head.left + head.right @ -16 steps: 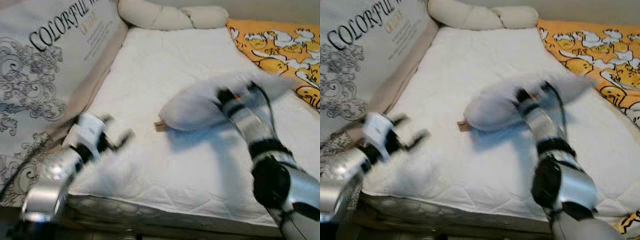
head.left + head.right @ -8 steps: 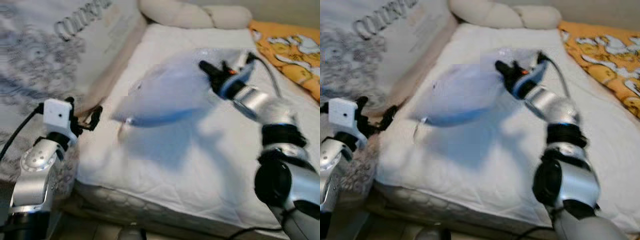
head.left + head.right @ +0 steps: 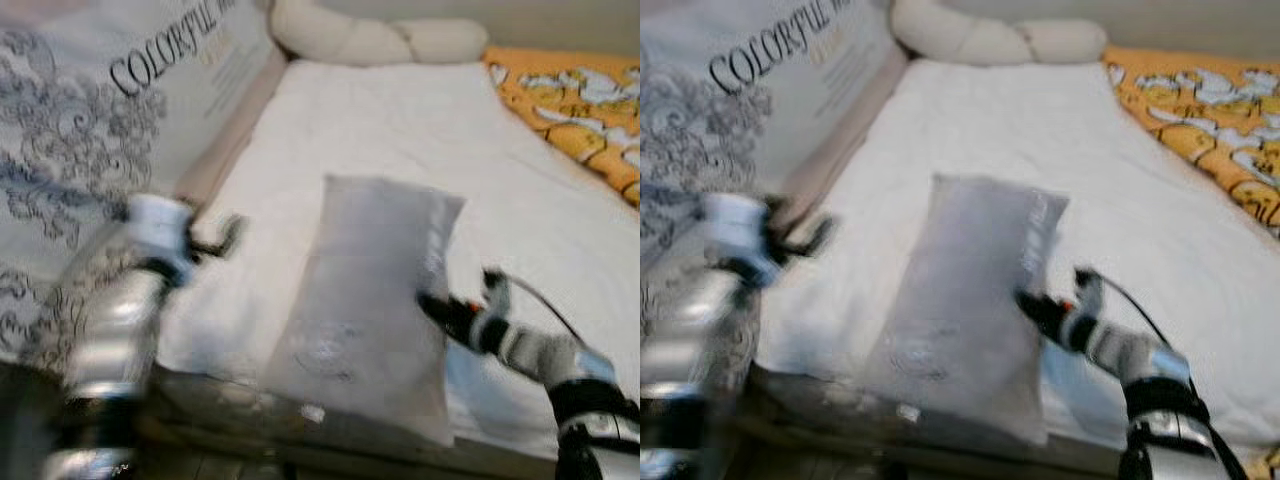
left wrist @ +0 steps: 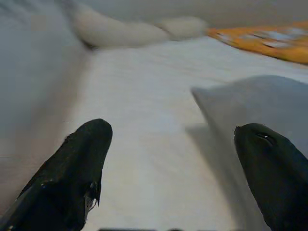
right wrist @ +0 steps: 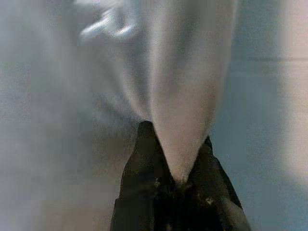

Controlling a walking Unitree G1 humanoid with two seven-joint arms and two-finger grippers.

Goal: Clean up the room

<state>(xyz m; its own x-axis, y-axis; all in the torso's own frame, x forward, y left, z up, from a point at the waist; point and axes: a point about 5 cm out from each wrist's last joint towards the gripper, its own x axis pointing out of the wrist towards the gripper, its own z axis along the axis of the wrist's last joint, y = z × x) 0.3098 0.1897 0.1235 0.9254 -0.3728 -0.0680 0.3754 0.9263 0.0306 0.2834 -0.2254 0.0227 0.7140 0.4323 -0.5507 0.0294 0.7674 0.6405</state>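
Grey pillow [image 3: 372, 300] upright over near edge of white bed [image 3: 400, 130], pinched at its side between fingers of right gripper [image 3: 440, 303]. Left gripper [image 3: 222, 236] beside bed's left edge, 2 fingers [image 4: 82, 163] spread apart, grasping nothing. Grey patterned bedding [image 3: 90, 130] on left, printed "COLORFUL" in dark capitals. Cream bolster [image 3: 370, 40] at far end; orange patterned blanket [image 3: 570, 100] at right.

Silver arms with black joint bands; left wrist [image 3: 160, 225] has white camera block; black-fingered grippers; thin black cable [image 3: 540, 303] on right forearm.
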